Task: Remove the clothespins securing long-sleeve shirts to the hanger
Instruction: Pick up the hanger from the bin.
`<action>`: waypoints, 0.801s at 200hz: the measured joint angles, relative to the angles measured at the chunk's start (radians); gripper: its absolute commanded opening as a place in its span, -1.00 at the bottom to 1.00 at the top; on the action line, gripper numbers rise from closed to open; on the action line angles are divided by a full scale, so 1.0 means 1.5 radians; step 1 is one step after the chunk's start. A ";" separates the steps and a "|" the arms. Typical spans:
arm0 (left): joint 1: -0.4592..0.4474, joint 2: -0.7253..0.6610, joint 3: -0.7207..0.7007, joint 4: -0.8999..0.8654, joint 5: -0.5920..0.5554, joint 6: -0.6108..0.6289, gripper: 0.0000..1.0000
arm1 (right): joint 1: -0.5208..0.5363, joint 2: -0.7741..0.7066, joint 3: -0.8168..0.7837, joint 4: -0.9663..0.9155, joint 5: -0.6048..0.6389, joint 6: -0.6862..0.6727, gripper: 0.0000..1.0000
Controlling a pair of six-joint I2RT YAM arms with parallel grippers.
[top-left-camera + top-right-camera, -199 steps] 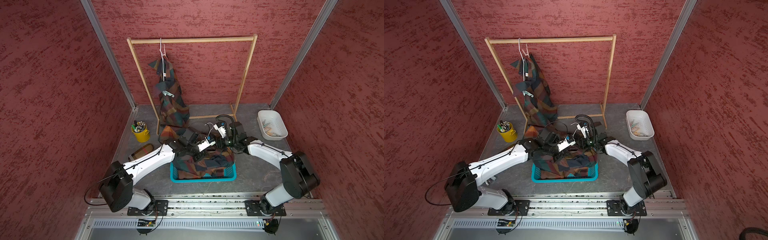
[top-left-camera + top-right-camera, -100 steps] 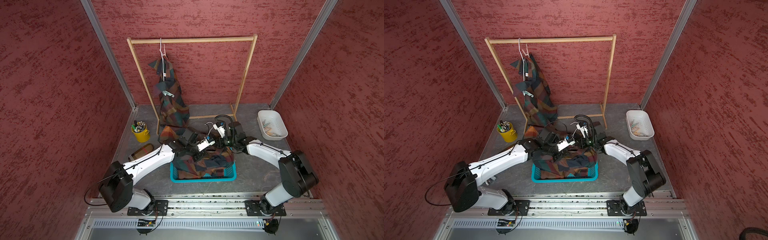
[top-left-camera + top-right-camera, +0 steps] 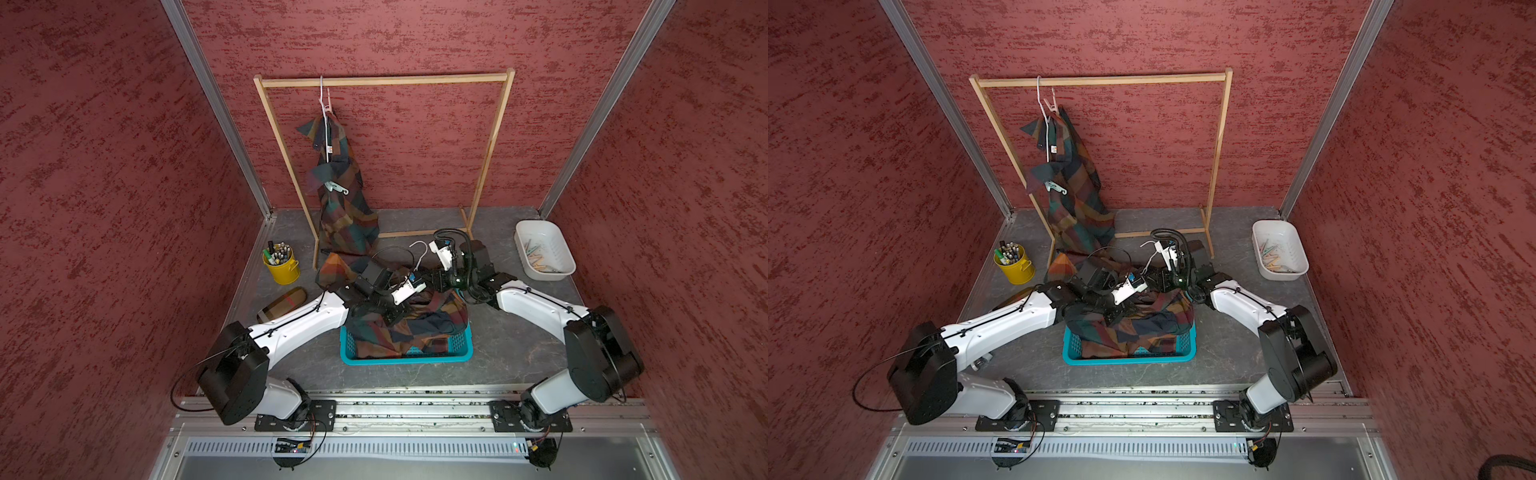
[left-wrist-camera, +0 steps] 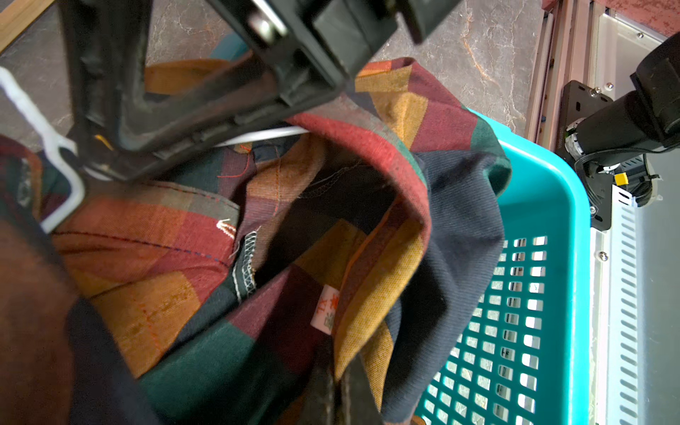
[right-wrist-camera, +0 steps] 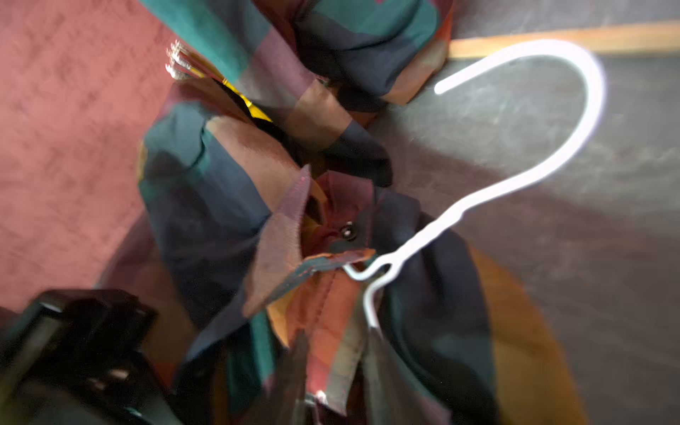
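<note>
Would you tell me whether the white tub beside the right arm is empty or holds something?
Not empty: the white tub holds several pale clothespins lying loose on its bottom, seen in both top views.

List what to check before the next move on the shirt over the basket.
1. Grip of the left hand on the shirt over the basket: ok, shut on fabric.
2. Hold of the right hand at the white hanger: not ok, fingers open.
3. Pegs left on this shirt: cannot tell, folds hide much of it.
4. Pegs off the hanging shirt: not ok, pink clothespin and mint clothespin clipped on.
5. Room in the white bin for pegs: ok, open, part filled.
</note>
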 measured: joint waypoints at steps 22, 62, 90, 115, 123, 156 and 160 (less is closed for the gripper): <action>0.003 -0.003 -0.011 0.011 0.002 -0.005 -1.00 | 0.000 0.008 0.000 0.019 0.003 0.021 -0.16; 0.005 -0.008 -0.020 0.024 0.005 -0.012 -1.00 | 0.000 0.041 0.000 0.074 0.003 0.069 -0.16; 0.007 -0.011 -0.026 0.032 0.007 -0.014 -1.00 | 0.000 0.074 0.000 0.131 -0.002 0.110 -0.17; 0.007 -0.014 -0.026 0.036 0.007 -0.014 -1.00 | 0.000 0.101 0.004 0.178 -0.005 0.143 -0.42; 0.007 -0.014 -0.026 0.037 0.007 -0.015 -1.00 | 0.000 0.107 0.005 0.192 -0.006 0.155 -0.51; 0.009 -0.018 -0.027 0.040 0.004 -0.015 -1.00 | 0.000 0.107 0.007 0.223 -0.006 0.169 -0.68; 0.009 -0.018 -0.027 0.040 0.003 -0.015 -0.92 | 0.000 0.105 0.007 0.224 -0.005 0.168 -0.70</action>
